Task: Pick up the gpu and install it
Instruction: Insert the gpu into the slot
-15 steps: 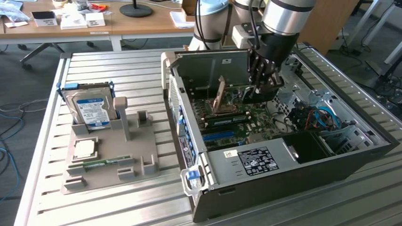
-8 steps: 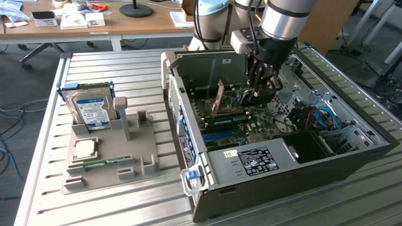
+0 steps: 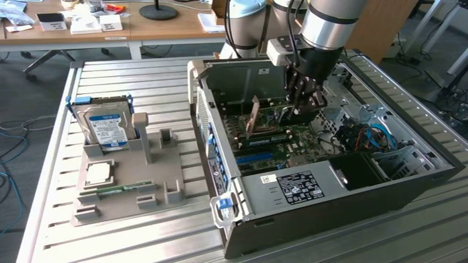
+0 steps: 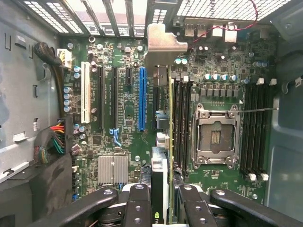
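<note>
My gripper (image 3: 303, 109) is down inside the open PC case (image 3: 409, 181), over the motherboard (image 4: 118, 137). It is shut on the gpu (image 4: 161, 163), which stands on edge between the fingers (image 4: 139, 203). The card's silver end bracket (image 4: 163, 40) reaches to the slotted rear wall of the case. The card runs just beside the long blue slot (image 4: 142, 99), on the CPU socket's (image 4: 215, 137) side, over a black slot. I cannot tell whether its lower edge is touching that slot. In the exterior view the gpu (image 3: 256, 118) stands upright in the gripper.
A grey parts holder (image 3: 139, 181) on the exterior view's left carries a blue-labelled hard drive (image 3: 108, 129), a CPU chip (image 3: 98, 174) and a RAM stick (image 3: 124, 189). Inside the case are the power supply (image 3: 292, 189), cable bundles (image 4: 52, 142) and a drive cage.
</note>
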Robot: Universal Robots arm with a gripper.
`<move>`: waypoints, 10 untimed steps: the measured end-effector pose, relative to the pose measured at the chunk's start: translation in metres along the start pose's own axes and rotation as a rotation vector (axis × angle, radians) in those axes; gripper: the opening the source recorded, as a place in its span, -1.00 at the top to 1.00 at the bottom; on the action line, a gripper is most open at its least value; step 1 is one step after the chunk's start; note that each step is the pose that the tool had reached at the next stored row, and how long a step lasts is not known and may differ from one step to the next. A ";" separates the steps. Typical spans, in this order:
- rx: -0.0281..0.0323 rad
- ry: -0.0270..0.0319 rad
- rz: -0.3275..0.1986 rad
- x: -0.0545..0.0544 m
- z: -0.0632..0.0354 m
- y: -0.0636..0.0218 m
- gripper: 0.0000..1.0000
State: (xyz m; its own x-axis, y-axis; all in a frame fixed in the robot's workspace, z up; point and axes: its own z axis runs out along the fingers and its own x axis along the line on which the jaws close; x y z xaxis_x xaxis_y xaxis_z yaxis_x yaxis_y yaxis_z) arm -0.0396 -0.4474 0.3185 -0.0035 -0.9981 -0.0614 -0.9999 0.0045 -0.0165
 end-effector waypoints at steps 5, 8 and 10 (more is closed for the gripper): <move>0.0001 -0.0002 0.000 0.000 0.0001 0.0002 0.47; 0.0000 0.0000 0.000 0.001 -0.0001 0.0009 0.47; 0.0001 -0.0001 0.000 0.002 0.0005 0.0019 0.47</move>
State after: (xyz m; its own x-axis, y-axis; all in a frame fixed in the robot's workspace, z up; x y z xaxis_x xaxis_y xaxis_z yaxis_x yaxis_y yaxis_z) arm -0.0415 -0.4492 0.3178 -0.0037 -0.9981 -0.0615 -0.9999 0.0047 -0.0166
